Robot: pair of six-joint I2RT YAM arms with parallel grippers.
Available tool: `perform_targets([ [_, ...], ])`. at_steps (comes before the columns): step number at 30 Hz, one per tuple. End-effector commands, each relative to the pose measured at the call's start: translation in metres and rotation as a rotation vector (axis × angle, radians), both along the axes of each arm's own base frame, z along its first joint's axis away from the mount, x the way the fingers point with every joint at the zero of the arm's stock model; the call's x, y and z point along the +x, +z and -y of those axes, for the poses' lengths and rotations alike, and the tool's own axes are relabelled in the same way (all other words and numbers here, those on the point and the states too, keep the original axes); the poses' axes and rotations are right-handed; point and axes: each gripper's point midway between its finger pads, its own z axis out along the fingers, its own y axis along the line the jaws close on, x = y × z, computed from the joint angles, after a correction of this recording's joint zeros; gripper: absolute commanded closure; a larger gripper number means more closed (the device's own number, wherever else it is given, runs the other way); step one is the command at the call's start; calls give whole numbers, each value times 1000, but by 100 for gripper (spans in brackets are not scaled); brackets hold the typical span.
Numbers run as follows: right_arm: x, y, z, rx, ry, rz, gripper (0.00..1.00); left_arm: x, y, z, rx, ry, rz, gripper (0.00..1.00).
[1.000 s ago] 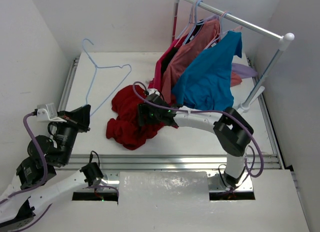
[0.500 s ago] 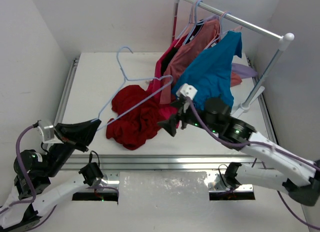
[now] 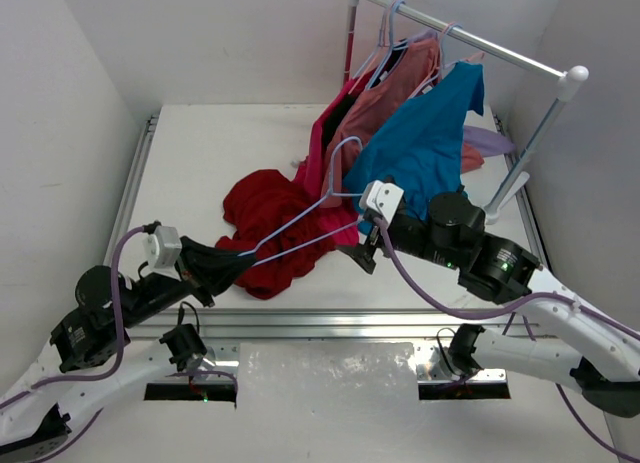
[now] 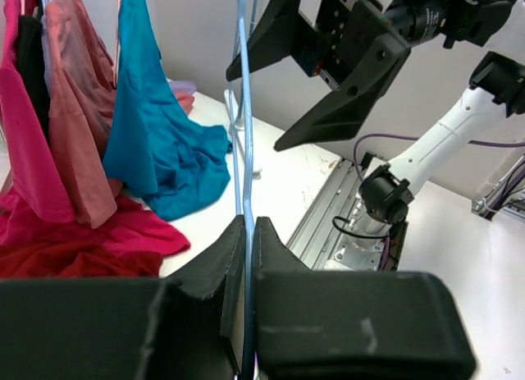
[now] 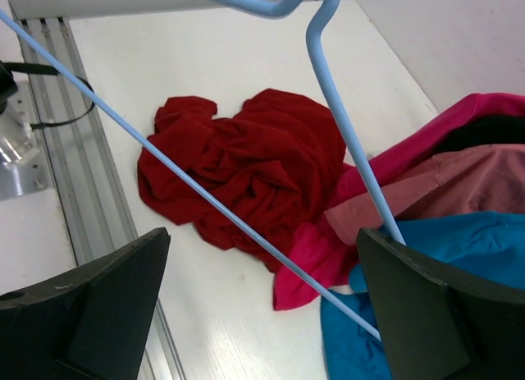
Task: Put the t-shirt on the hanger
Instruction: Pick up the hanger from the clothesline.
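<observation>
Jaws pressed together on the wire of the hanger (image 3: 300, 221) at the left gripper (image 3: 238, 256); spread wide, gripping nothing, at the right gripper (image 3: 366, 245). Probably mid-step: hanger raised above the t-shirt (image 3: 262, 205), heaped on the table (image 3: 200, 143) (not yet threaded). Next, likely calls for closing the right gripper on the hanger and letting go with the left. Only from the right wrist: wire crossing before the open fingers.

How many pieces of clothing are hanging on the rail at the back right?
3 clear: magenta-pink shirt leftmost, salmon-pink shirt next, blue shirt in front. A dark piece between the pinks may be a fourth.
</observation>
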Motion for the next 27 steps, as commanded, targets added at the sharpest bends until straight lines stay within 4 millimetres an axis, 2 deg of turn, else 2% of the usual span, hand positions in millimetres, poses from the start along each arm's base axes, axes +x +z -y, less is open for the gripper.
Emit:
perform_targets([
  [1,7,17,5,7,-26,77,4,-12,27,0,-65,-58,65,100],
  [4,7,20,9,9,-33,94,6,-8,28,-2,-70,-30,61,100],
  [5,-3,23,9,16,7,89,8,-1,28,-4,-71,10,50,100],
  [8,-10,33,17,65,7,106,9,8,28,-11,-76,76,33,100],
  [10,-10,42,30,112,-41,145,9,9,29,-13,-82,87,36,100],
  [15,-13,57,38,146,-53,169,6,6,33,-16,-101,84,41,100],
  [17,-10,59,36,134,-53,192,6,3,32,-13,-98,60,41,100],
  [21,14,46,26,42,-104,215,5,-5,33,-7,-94,4,48,100],
  [23,28,52,27,30,-156,269,5,-8,32,-3,-84,-25,47,100],
  [26,41,51,17,-12,-174,275,5,-9,30,0,-76,-43,45,100],
  [27,45,47,15,-28,-179,268,9,-10,31,1,-78,-48,47,100],
])
